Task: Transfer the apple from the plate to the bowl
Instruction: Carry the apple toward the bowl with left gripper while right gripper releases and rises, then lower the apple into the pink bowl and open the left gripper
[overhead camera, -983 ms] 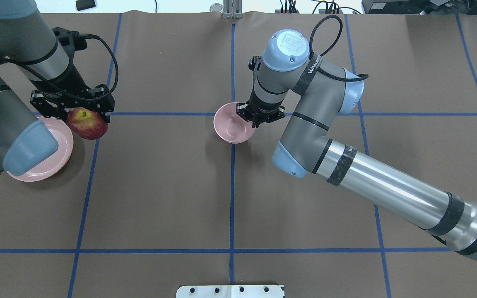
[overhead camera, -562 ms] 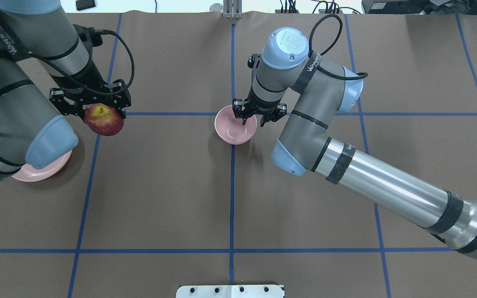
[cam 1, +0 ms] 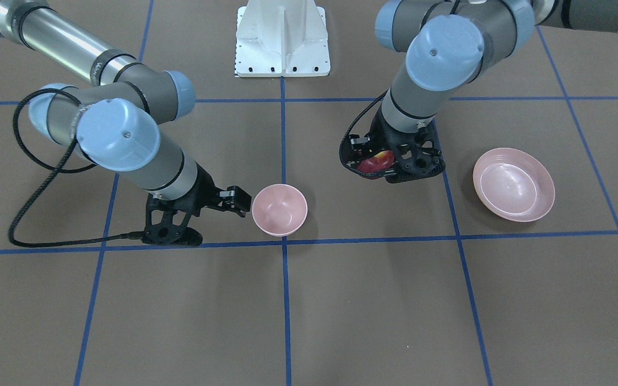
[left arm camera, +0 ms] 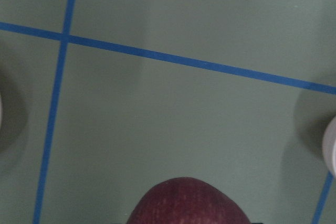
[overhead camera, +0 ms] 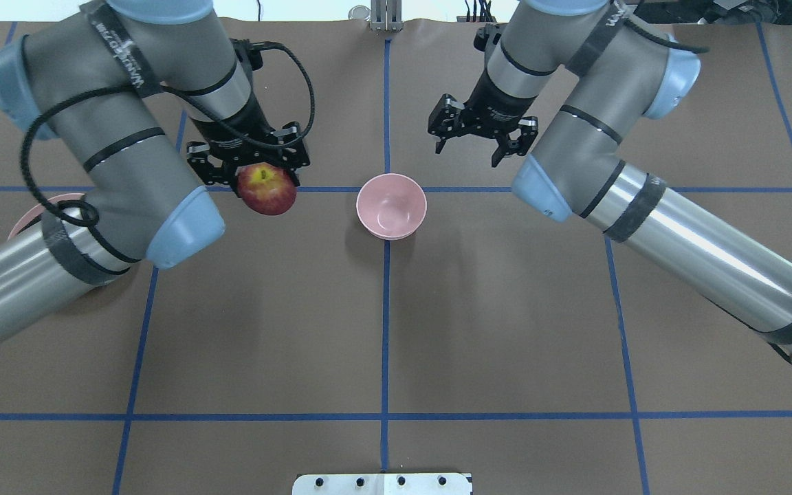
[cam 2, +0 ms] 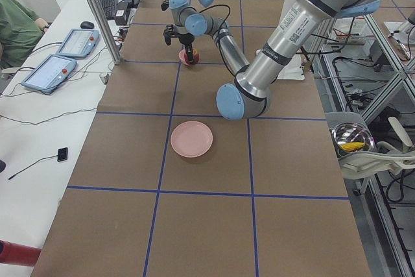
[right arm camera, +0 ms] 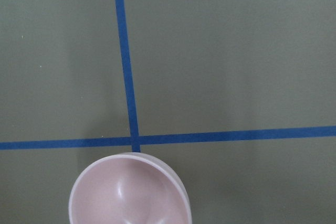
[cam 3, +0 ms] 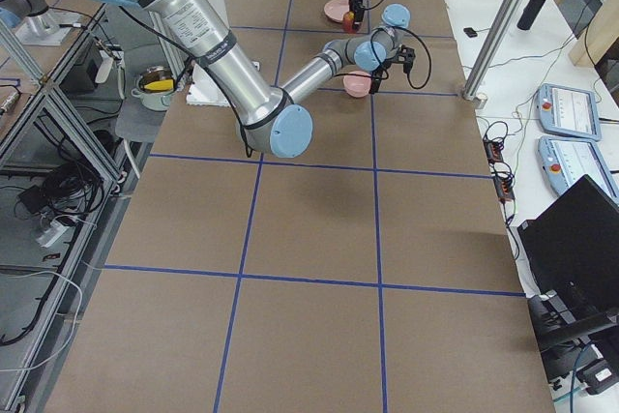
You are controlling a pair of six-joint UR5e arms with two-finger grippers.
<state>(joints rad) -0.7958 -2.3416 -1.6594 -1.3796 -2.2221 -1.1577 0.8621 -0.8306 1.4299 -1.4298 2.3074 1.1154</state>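
Note:
The dark red apple (overhead camera: pixel 269 191) is held off the table in my left gripper (overhead camera: pixel 259 177), which is shut on it, left of the bowl (overhead camera: pixel 391 206) and apart from it. The apple also shows in the front view (cam 1: pixel 376 161) and at the bottom of the left wrist view (left arm camera: pixel 186 203). The small pink bowl (cam 1: pixel 279 209) stands empty on the table's centre line. The wide pink plate (cam 1: pixel 514 184) lies empty at the robot's left; the left arm hides most of it in the overhead view (overhead camera: pixel 28 213). My right gripper (overhead camera: pixel 468 152) is open and empty, raised to the right of the bowl.
Blue tape lines cross the brown table cover. A white mounting plate (overhead camera: pixel 382 483) sits at the near edge. The left arm's cable (overhead camera: pixel 300 75) loops above the apple. The right wrist view shows the bowl (right arm camera: pixel 128 192) below the camera.
My left gripper has carried the apple to the right, off the plate and toward the bowl. My right gripper has let go of the bowl's rim and moved up and away to the right.

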